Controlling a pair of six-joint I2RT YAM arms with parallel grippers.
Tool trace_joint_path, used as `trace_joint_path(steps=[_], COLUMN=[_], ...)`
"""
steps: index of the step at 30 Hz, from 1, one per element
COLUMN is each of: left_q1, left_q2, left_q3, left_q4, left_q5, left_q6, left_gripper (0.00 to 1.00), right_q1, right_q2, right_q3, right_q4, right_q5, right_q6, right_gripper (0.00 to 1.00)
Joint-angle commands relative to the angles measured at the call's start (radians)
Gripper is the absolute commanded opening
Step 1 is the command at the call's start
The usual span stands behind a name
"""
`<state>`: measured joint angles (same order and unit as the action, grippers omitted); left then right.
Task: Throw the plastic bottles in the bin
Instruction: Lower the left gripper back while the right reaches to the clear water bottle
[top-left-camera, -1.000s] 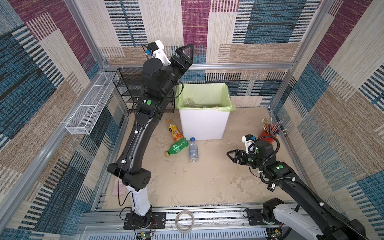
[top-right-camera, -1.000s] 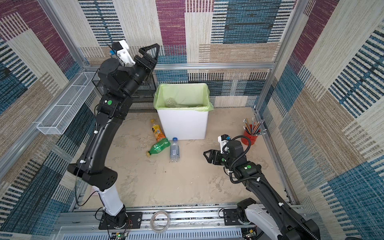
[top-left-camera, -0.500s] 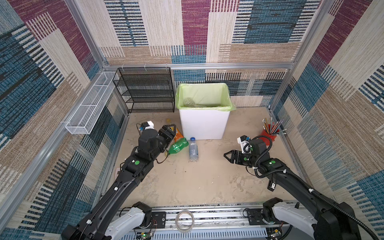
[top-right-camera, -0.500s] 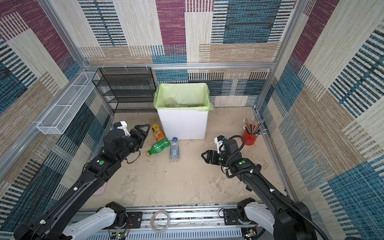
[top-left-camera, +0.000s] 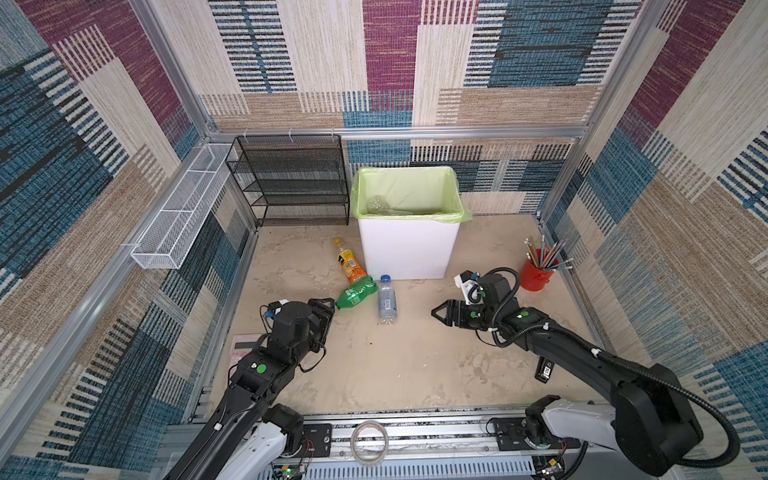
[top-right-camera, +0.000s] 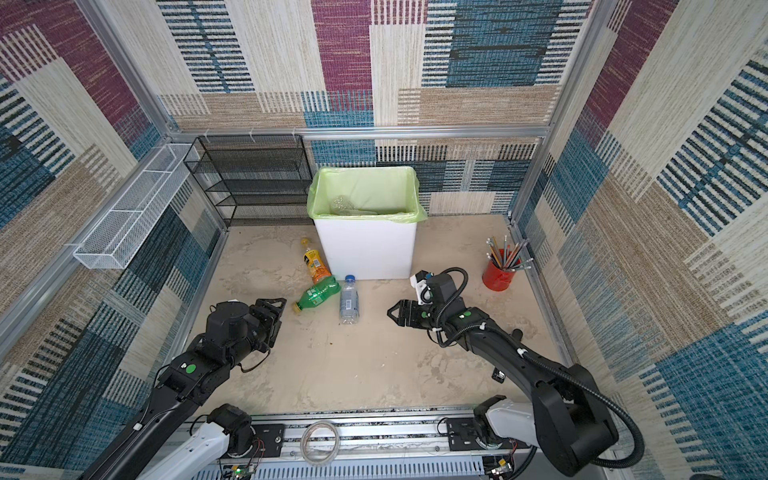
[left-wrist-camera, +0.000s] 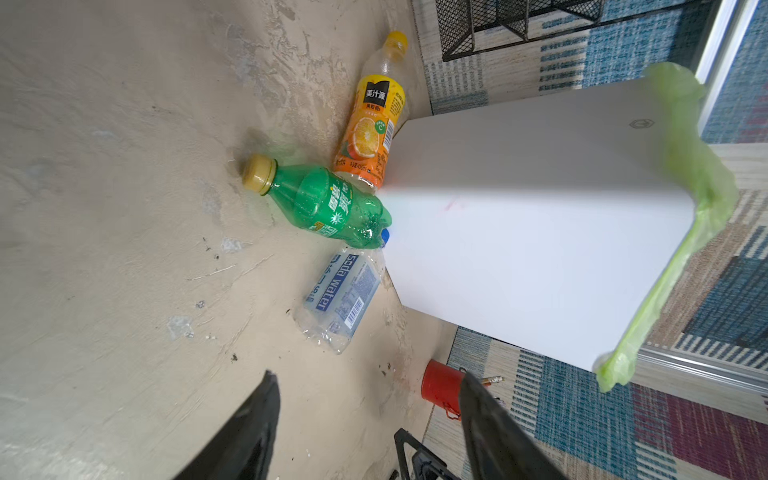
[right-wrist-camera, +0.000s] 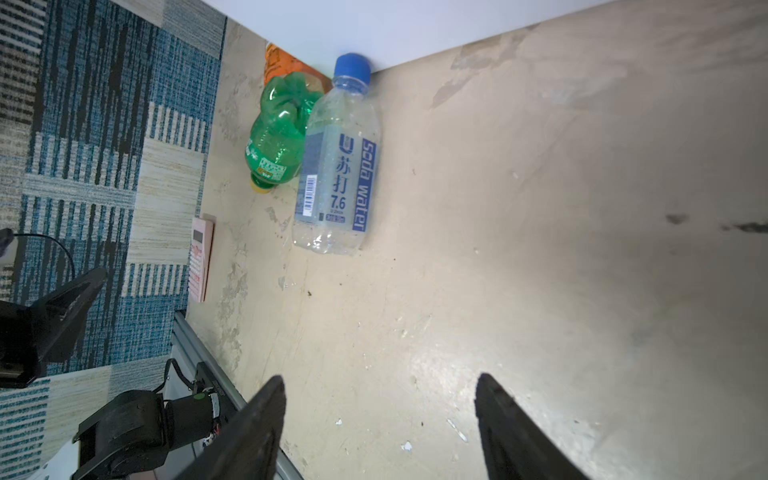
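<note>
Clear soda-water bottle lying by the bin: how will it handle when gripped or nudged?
The soda-water bottle looks empty, so probably light. Its clear wall looks crinkled near the base, so it likely buckles when squeezed. Lying on its side, it may roll, though the green bottle beside it could block that.

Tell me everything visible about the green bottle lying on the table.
The green bottle is translucent green plastic with a yellow cap and a white-printed label. It lies on its side on the table, cap pointing away from the bin, base seemingly against the soda water bottle and near the orange juice bottle.
</note>
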<state>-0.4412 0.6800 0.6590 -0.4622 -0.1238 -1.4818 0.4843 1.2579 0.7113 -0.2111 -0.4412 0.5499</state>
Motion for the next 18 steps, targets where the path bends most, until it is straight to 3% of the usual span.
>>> trace_joint_path(steps=[1,9,18], left_q1=[-0.001,0.000,0.000], left_q2=[-0.002,-0.037,-0.047], left_q3=[-0.004,-0.023,-0.029], left_q4=[-0.035,-0.066,-0.079], left_q5=[0.017,0.032,0.036], left_q6=[-0.036,-0.063,-0.080], left_gripper=[0.70,0.70,0.70], right_q1=[0.059,0.188,0.245], right_q2=[0.060,0.258,0.440], right_q3=[0.062,0.264,0.427], right_q4=[0.058,0.038,0.005], right_q5=[0.044,0.147,0.231], right_q6=[0.015,-0.019,-0.062], right_gripper=[0.73,0.72,0.73])
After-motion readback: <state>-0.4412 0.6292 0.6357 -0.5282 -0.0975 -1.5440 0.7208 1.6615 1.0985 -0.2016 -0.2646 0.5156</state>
